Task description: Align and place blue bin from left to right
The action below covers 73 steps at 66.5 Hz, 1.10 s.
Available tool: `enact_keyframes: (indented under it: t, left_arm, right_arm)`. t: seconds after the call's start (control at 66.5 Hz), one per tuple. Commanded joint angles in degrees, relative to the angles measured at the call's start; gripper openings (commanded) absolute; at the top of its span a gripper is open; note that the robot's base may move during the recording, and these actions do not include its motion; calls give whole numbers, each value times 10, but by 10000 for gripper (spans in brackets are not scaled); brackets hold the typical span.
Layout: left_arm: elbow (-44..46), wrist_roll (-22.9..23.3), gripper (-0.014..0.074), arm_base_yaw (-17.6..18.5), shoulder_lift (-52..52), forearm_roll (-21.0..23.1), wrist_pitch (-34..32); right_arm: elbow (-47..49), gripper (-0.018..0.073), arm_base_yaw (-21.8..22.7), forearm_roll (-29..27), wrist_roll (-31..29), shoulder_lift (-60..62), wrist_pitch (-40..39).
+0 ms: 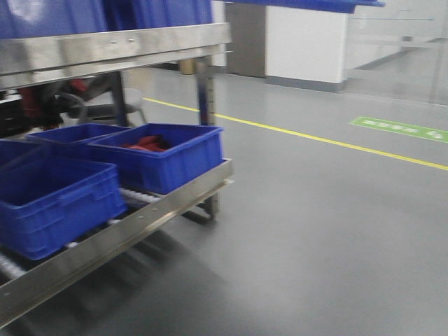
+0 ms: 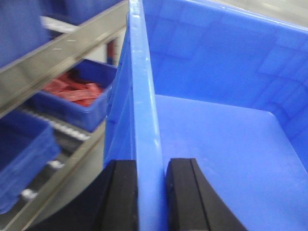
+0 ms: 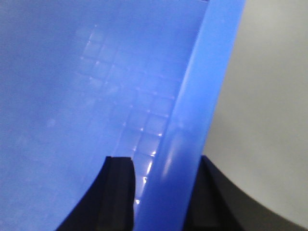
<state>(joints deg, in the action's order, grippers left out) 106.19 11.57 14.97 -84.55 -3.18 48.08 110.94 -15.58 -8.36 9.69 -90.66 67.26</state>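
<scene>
The blue bin (image 2: 221,144) is a large bright-blue crate, empty inside. My left gripper (image 2: 151,192) is shut on its left wall, one black finger (image 2: 120,192) outside and the other inside. In the right wrist view my right gripper (image 3: 161,197) is shut on the opposite wall of the blue bin (image 3: 72,86), with the rim running up between the fingers (image 3: 118,192). A blue edge (image 1: 308,4), apparently of the same bin, crosses the top of the front view. Neither gripper shows in the front view.
A steel rack (image 1: 140,217) stands at the left with a roller shelf. On it sit smaller blue bins (image 1: 56,199), one holding red parts (image 1: 148,143). More blue bins sit on the upper shelf (image 1: 112,45). Grey floor with a yellow line (image 1: 329,140) lies to the right.
</scene>
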Motion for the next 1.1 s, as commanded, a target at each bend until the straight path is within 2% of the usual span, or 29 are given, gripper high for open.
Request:
enact_keyframes:
  t: [0.0,1.083]
  left_arm:
    - [10,-9,-111,8,14,14,-60]
    - [10,-9,-111,8,14,14,-60]
  right_arm:
    - [10,-69,-4,-30,-7,11,-47]
    - [10,-69,-4,-30,-7,11,-47]
